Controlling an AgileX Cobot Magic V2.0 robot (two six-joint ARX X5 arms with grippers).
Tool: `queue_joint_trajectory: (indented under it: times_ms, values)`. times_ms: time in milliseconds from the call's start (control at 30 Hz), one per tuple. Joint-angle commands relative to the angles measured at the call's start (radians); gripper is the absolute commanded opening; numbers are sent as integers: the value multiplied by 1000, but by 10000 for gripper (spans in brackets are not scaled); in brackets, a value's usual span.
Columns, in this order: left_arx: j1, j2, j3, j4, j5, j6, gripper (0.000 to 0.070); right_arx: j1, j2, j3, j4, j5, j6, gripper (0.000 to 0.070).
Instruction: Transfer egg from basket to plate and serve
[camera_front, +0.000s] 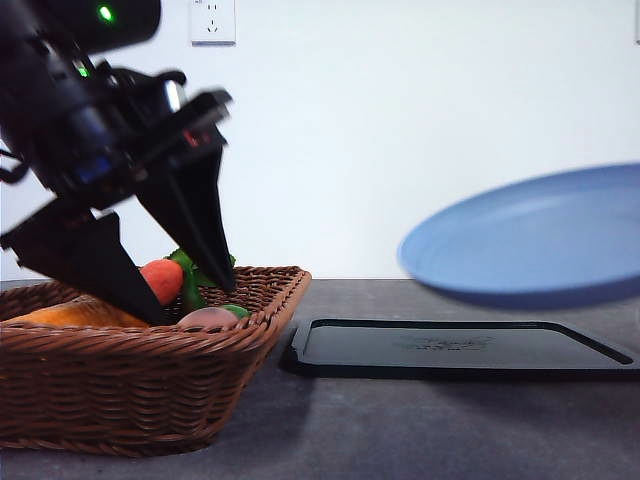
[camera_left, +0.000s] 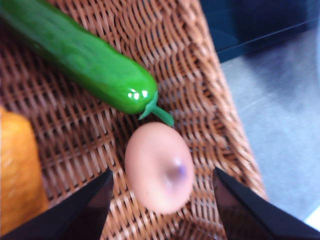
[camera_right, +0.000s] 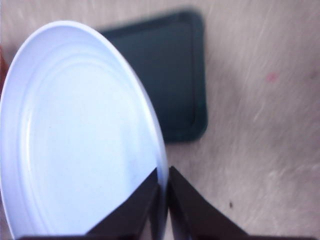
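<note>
I am looking at the basket (camera_front: 150, 370) sitting on the worktop (camera_front: 420, 425), and I am taking it as my landmark. The left gripper (camera_front: 190, 305) is reaching down into it with its fingers (camera_front: 195, 215) spread wide. In the left wrist view the egg (camera_left: 159, 167) is lying on the wicker floor between the two fingertips, with a clear gap on each side, so nothing is touching it. From the front the egg (camera_front: 207, 317) is mostly hidden behind the basket rim and only its top is peeking out.

Just beside the egg a green cucumber (camera_left: 82, 55) is lying with its stem end pointing at it; its far end is cut off by the frame edge. An orange vegetable (camera_left: 17, 170) is also lying in the basket, only partly in frame and blurred. From the front I am also seeing a red-orange rounded thing (camera_front: 162, 280) deeper in the basket, but I cannot tell what it is.

Beside the basket a black tray (camera_front: 460, 350) is lying flat on the worktop. The plate (camera_front: 530, 240) is hanging in the air above that tray, tilted and blurred, its far edge cut off. In the right wrist view the right gripper (camera_right: 163, 192) is pinching the plate's rim, fingers (camera_right: 187, 205) pressed together on either side of it.
</note>
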Motion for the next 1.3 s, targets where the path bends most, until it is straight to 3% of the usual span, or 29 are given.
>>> queue_joint_trajectory:
  times_ms: [0,333,633,933,1267]
  values:
    - [-10,33,21,10,-4,25,410,-7,-9,30,2,-2,-2,0]
    - [-11,96,21,43,-10,57,404,-17,-52,60,-28,-2,-15,0]
    - [-11,97,21,43,-10,78,258,-17,-52,60,-32,-2,-15,0]
    - [-11,96,23,36,-10,77,255,-17,-52,60,-32,-3,-15,0]
    - [-12,73,173,-151,-7,98,255,-17,-36,59,-32,-33,-15,0]
